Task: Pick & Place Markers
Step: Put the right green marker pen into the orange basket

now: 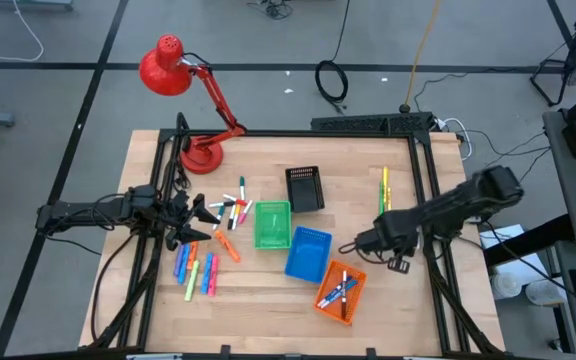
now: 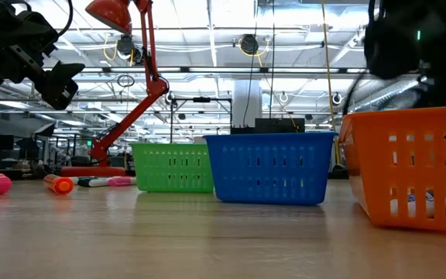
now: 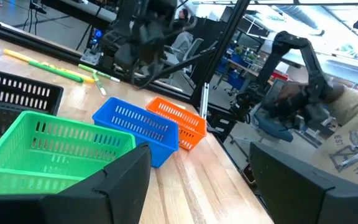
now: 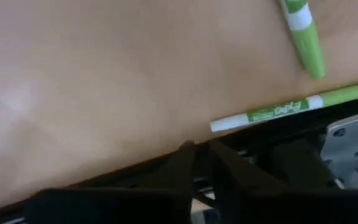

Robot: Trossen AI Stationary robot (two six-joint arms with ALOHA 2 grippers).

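Note:
Several coloured markers (image 1: 230,212) lie flat on the wooden table left of the green basket (image 1: 272,224), and more lie nearer the front (image 1: 196,270). Several yellow and green markers (image 1: 385,188) lie at the far right; my right wrist view shows green ones (image 4: 272,112) flat on the wood. An orange basket (image 1: 341,290) holds a few markers. My left gripper (image 3: 197,180) hovers open and level above the left cluster. My right gripper (image 4: 201,155) slants down over bare wood in front of the right-hand markers, fingertips almost together, nothing between them.
A black basket (image 1: 305,187) stands behind the green one. A red desk lamp (image 1: 183,80) has its base on the far left corner. Black frame rails run along the table's edges (image 1: 423,180). Bare wood lies along the near edge and the right side.

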